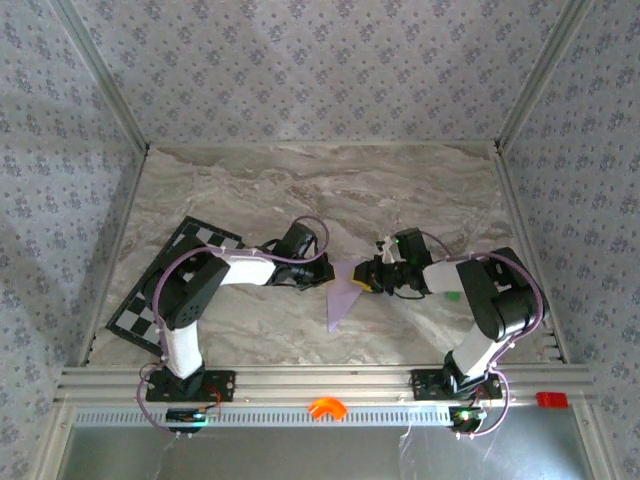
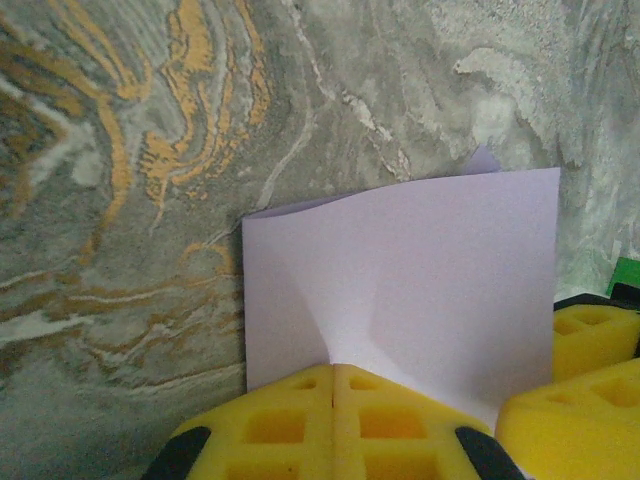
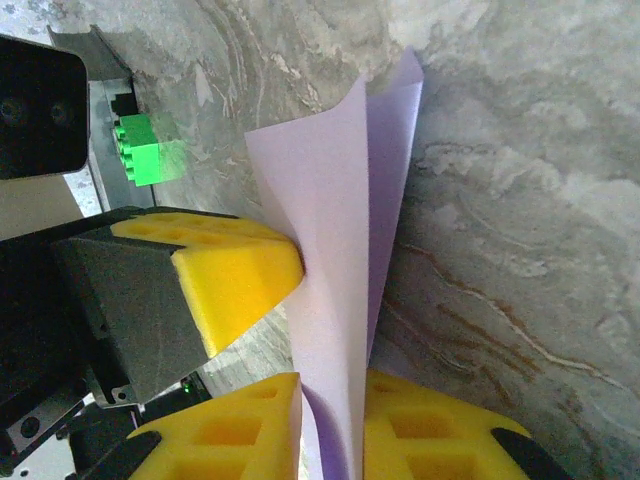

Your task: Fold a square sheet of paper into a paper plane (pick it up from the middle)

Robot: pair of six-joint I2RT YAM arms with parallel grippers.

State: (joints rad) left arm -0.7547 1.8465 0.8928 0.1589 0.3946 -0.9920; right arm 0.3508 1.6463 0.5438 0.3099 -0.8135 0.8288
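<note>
Your two arms reach inward and meet mid-table — left gripper (image 1: 336,277) pinched fully together, right gripper (image 1: 366,279) nearly closed beside it.

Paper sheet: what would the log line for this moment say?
left pincer: shut on lilac paper | right pincer: closing on same paper | paper: lifted, bent between them

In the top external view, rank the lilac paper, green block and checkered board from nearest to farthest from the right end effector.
1. Pale lilac folded paper: at the right end effector, on its left.
2. Small green block: on the table to its right, by the right arm.
3. Black-and-white checkered board: far left, under the left arm.
</note>
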